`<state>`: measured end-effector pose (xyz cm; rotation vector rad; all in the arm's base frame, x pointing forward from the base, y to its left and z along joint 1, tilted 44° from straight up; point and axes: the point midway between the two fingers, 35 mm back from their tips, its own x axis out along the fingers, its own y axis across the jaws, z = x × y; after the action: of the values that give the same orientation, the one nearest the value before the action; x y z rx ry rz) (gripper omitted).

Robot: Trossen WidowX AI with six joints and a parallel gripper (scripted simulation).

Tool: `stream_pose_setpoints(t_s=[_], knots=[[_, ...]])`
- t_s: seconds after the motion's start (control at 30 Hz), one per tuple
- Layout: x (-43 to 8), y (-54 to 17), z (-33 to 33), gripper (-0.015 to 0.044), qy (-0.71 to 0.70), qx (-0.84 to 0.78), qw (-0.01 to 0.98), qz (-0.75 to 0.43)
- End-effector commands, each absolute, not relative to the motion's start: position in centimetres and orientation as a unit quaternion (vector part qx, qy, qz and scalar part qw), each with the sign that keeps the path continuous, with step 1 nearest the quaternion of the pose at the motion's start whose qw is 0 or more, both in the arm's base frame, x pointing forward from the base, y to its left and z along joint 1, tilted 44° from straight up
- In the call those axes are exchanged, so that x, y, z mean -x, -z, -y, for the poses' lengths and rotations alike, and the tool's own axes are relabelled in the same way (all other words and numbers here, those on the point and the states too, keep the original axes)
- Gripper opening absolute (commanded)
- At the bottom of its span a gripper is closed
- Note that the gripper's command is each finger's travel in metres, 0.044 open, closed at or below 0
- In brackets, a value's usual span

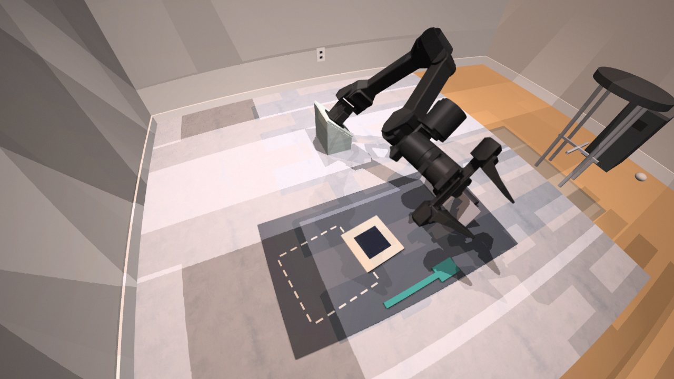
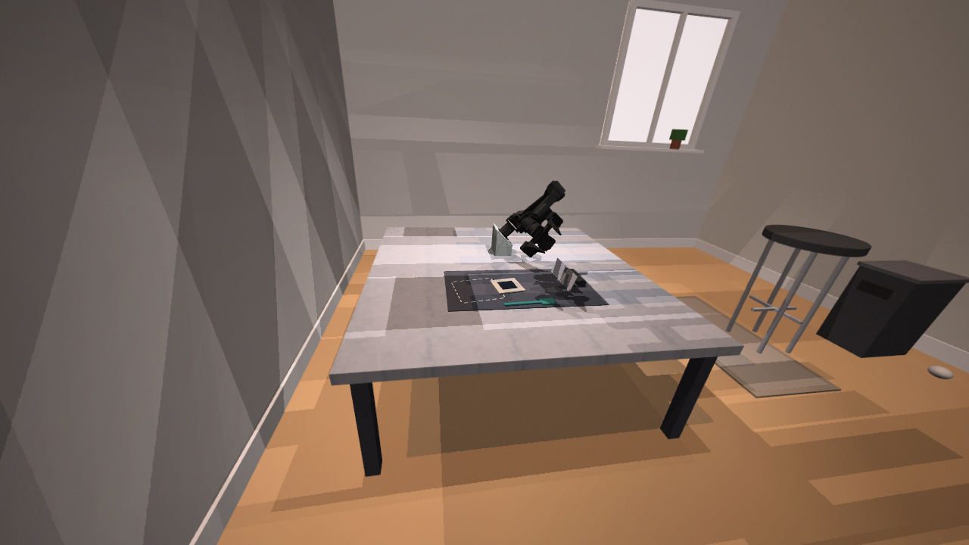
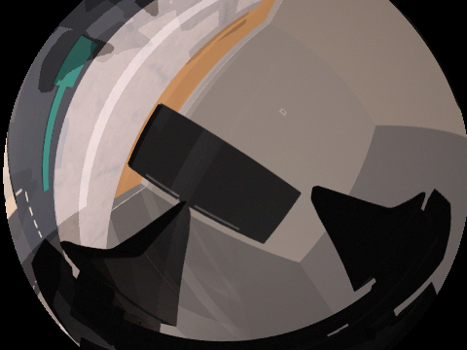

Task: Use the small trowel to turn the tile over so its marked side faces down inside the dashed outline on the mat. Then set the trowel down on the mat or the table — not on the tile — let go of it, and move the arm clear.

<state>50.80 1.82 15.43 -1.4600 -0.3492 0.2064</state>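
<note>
Top view: gripper [image 1: 492, 220] [image 2: 549, 242] [image 3: 253, 201] wide open, up over mat [image 1: 325, 337] [image 2: 462, 304]. Tile [image 1: 349, 236] [image 2: 498, 288] flat on mat, dark square up, partly over dashed outline. Green trowel [image 1: 409, 291] [image 2: 525, 303] [image 3: 49, 131] flat on mat, toward near table edge in exterior view.

Teal on charcoal near the pincer

Near the black pincer [image 1: 492, 219] [image 3: 248, 194], the trowel [image 1: 419, 284] [image 2: 529, 303] [image 3: 51, 122] is plain teal. Farther from the pincer, the tile [image 1: 348, 236] [image 2: 497, 287] shows a cream border around a navy-black square. The mat [image 1: 283, 325] [image 2: 460, 304] around them is charcoal, with a cream dashed outline [image 1: 298, 298] [image 2: 459, 294]. Beyond the mat, the table [image 1: 226, 329] [image 2: 419, 352] is pale grey, with white and taupe patches.
</note>
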Motion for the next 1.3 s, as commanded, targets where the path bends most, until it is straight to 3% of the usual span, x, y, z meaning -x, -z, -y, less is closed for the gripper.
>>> stream_pose_setpoints(t_s=[0.0,0.37,1.27], knots=[[-50.8,-15.4,-1.9,0.0374,-0.095,0.660,0.728,0.158],[-51.1,-15.0,-6.1,0.0100,-0.202,0.549,0.804,0.109],[-46.0,-15.2,-16.5,0.0100,-0.409,0.222,0.876,-0.126]])
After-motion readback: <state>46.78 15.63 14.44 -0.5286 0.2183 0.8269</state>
